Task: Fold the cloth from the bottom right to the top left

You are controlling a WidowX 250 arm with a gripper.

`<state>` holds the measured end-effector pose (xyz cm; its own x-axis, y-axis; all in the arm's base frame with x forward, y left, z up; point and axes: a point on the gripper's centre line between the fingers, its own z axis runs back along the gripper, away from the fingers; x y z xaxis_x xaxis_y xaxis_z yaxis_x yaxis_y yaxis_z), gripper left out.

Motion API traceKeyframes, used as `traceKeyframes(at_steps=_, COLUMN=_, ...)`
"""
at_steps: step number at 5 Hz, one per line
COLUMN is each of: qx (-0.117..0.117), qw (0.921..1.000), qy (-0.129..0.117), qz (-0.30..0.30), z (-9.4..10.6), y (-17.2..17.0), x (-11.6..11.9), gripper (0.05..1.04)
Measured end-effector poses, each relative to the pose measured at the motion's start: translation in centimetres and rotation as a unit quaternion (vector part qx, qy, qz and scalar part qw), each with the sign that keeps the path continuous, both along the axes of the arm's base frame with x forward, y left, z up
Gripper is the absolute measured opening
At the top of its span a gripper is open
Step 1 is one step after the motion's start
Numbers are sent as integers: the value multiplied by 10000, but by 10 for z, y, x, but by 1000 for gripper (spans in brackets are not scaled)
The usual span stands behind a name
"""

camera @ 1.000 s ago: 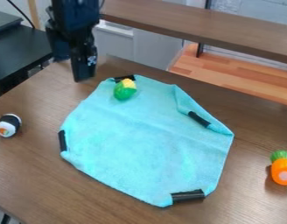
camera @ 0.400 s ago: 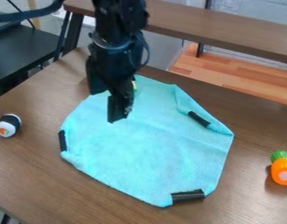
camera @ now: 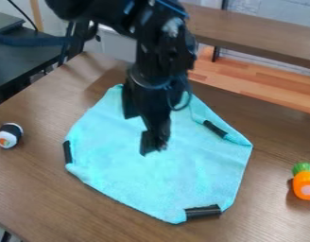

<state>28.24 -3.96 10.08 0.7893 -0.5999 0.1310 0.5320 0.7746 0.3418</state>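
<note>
Hand (camera: 153, 145) shifts rightward and nearer, over the cloth (camera: 145, 175), probably lining up for its bottom-right black strip (camera: 203, 211); can't tell if wide or narrow. Cloth on worktop (camera: 38, 189), mostly spread, presumably ready for folding.

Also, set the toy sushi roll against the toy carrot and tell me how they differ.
The toy sushi roll is black and white with some orange on its end, while the toy carrot is orange with a green top. The sushi roll is short and stubby; the carrot looks longer. The sushi roll sits near the view's left edge, the carrot near its right. Both lie on the brown table, off the cloth.
</note>
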Motion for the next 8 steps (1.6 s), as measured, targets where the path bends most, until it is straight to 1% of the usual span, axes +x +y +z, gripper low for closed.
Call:
traceKeyframes(at_steps=1, qx=287, qw=9991, qy=-127, qz=-287, z=-12, y=-19, x=-2, gripper=999)
traceKeyframes(at_steps=2, qx=461, qw=9978, qy=-261, qz=-392, z=-21, y=-32, x=0, gripper=999)
traceKeyframes(at_steps=4, qx=558, qw=9963, qy=-257, qz=-606, z=-53, y=-49, x=1, gripper=999)
traceKeyframes(at_steps=5, qx=523, qw=9960, qy=-208, qz=-693, z=-63, y=-59, x=-2, gripper=999)
traceKeyframes(at_steps=6, qx=282, qw=9975, qy=-63, qz=-642, z=-66, y=-67, x=-4, gripper=999)
traceKeyframes(at_steps=7, qx=8, qw=9982, qy=13, qz=-601, z=-66, y=-74, x=-4, gripper=999)
traceKeyframes(at_steps=8, qx=-124, qw=9982, qy=398, qz=-428, z=-80, y=-70, x=1, gripper=999)
